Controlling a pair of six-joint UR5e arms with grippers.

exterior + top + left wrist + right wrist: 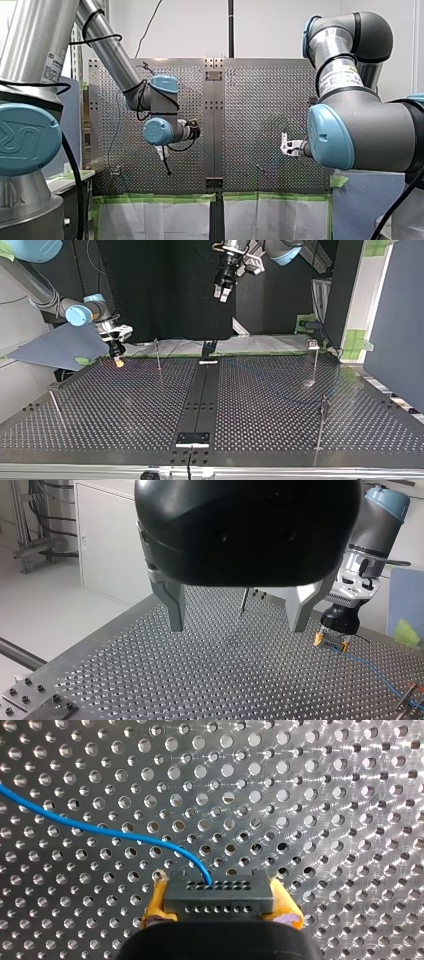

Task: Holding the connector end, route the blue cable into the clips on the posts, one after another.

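The connector (pixel 218 896) sits between my right claw's (pixel 221 909) pads (pixel 156 904).

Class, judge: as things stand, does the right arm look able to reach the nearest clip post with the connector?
Probably yes. The right gripper, shut on the connector, hovers beside the post with only perforated table between; the left gripper hangs high, clear.

Table middle: the perforated table (pixel 125 405) lies open and wide between the posts
Far edge, top view: thin post (pixel 158 354) stands near my right gripper (pixel 119 361), which is low over the table
Right edge, top view: far clip post (pixel 315 362) and near clip post (pixel 321 427) stand well apart
Left edge, top view: slanted rod (pixel 55 407)
Cable: blue cable (pixel 90 832) trails over the table from the connector (pixel 218 895) clamped in my right gripper
Overhead: my left gripper (pixel 222 294) hangs high, fingers spread, above every post
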